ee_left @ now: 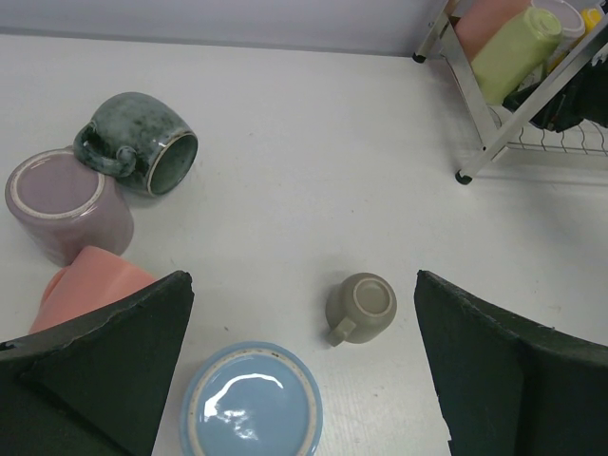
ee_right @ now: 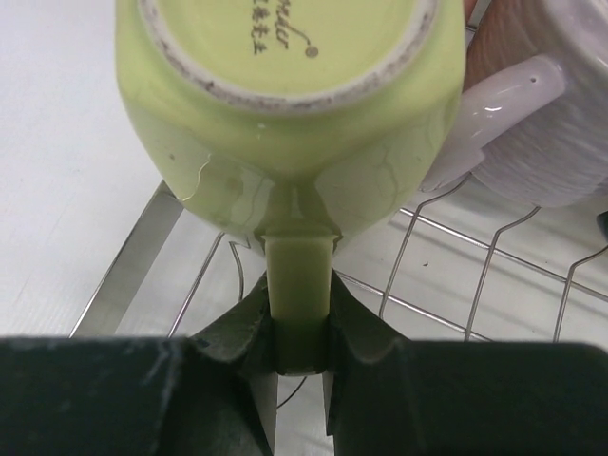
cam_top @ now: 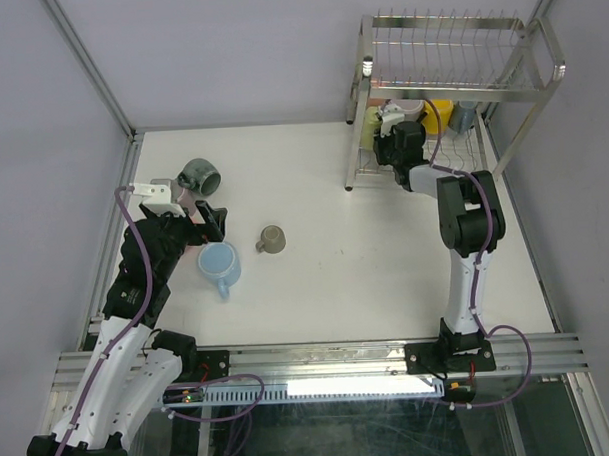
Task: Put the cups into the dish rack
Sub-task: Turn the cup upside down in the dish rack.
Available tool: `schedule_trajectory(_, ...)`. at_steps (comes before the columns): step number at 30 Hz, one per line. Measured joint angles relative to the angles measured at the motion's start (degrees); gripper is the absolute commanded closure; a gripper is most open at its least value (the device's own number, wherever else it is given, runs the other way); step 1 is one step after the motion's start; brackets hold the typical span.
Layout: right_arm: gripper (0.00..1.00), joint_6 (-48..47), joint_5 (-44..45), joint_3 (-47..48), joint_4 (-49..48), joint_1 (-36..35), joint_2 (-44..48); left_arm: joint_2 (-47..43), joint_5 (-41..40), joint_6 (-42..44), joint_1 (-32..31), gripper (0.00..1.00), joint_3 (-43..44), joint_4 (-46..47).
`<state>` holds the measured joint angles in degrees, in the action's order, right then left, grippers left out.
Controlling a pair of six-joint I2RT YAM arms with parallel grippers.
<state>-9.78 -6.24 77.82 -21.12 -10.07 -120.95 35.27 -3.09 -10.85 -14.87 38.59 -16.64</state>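
My right gripper is shut on the handle of a pale yellow-green mug, held bottom toward the camera over the wavy-wire lower shelf of the chrome dish rack. A pale mauve mug lies beside it. My left gripper is open and empty above a light blue cup and an upturned taupe cup. A dark grey-green mug, a mauve cup and a salmon pink cup lie on their sides to the left.
In the top view a yellow cup and a grey-blue cup sit on the rack's lower shelf behind my right gripper. The rack's leg stands on the white table. Grey walls enclose the table.
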Motion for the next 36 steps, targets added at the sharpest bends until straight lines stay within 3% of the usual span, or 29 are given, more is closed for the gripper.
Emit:
schedule_trajectory(9, 0.50, 1.64, -0.44, 1.68, 0.70, -0.11, -0.02, 0.00, 0.00, 0.00, 0.00, 0.01, 0.00, -0.04)
schedule_trajectory(12, 0.45, 1.84, -0.72, 1.97, 0.11, -0.17, -0.02, 0.00, 0.02, 0.00, 0.17, 0.01, 0.00, -0.07)
schedule_trajectory(29, 0.50, 3.19, -4.76, -2.14, -1.07, -0.13, 5.66, -0.13, 0.04, 0.00, 0.35, 0.01, 0.00, -0.07)
schedule_trajectory(36, 0.62, 4.61, -5.62, -2.36, -1.27, 0.07, 6.49, -0.15, 0.04, 0.00, 0.35, 0.01, 0.00, -0.07)
